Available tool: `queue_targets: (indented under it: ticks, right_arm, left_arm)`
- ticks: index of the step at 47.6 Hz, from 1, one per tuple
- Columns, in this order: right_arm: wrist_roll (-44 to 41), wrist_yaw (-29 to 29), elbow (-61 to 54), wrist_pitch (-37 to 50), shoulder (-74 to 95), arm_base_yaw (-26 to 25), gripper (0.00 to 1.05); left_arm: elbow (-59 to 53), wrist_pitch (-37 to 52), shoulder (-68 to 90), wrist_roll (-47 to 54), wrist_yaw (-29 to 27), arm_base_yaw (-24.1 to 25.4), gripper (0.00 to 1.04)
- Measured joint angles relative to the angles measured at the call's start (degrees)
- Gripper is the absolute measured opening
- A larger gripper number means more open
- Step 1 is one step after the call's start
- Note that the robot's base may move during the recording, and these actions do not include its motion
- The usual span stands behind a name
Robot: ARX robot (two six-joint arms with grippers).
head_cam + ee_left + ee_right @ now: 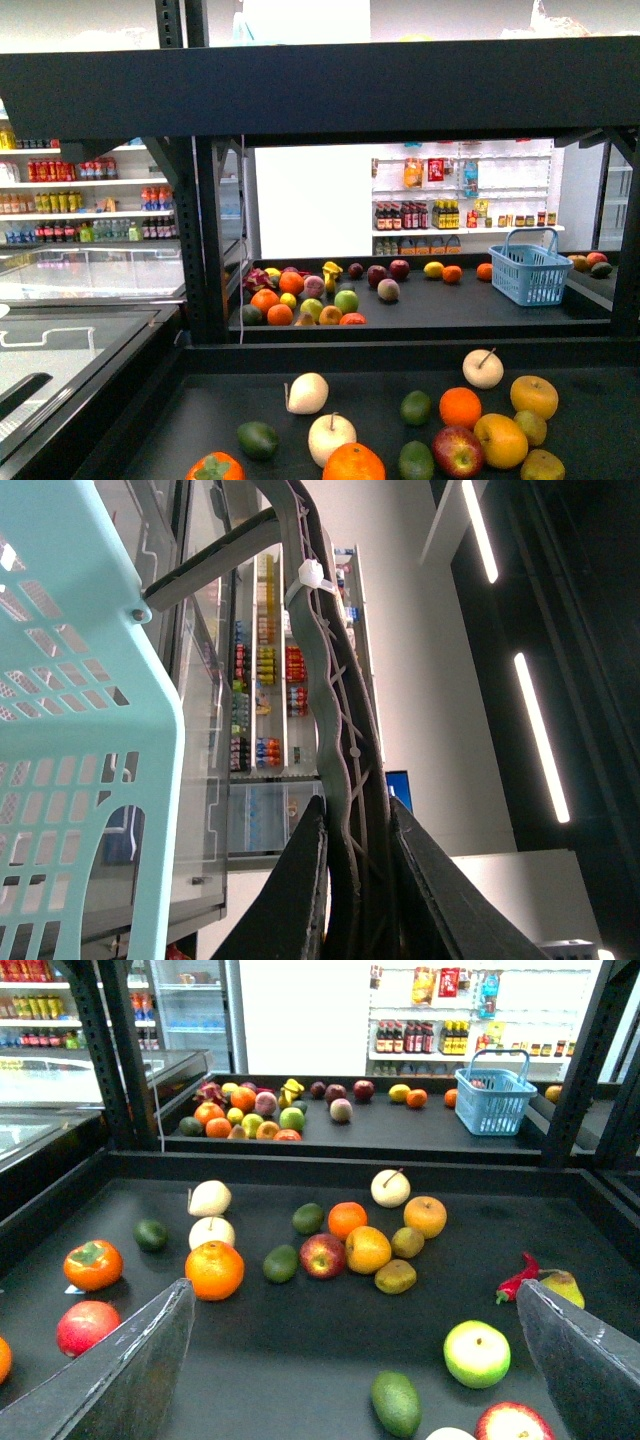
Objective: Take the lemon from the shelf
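Two spread-apart fingers of the right gripper frame the lemon, mid-frame just beyond them on the shelf; the left gripper clamps a basket handle.

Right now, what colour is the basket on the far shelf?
Light blue basket, with an open-grid wall; clearest in the front view.

Bright, even store light fills all three views — ceiling strip lights glare white in the left wrist view, the far white wall blows out, and shadows under the fruit stay soft.
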Motion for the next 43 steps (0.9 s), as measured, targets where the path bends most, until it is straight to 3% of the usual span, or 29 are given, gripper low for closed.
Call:
queue_targets:
  ticks: [22,38,43]
  right_arm:
    - [0.0,0.0,0.0,0.0,0.0,0.0,0.97]
    - [0.0,0.0,0.0,0.0,0.0,0.0,0.97]
    - [0.0,0.0,0.0,0.0,0.0,0.0,0.97]
  left_arm:
    - [11.3,-8.5,6.9,4.2,-9.6,-4.1,0.12]
    - [11.5,-17.2,4.0,3.9,-6.4,-2.8,0.96]
    - [10.2,-20.9,1.0,3.7,-5.7,-1.8,0.97]
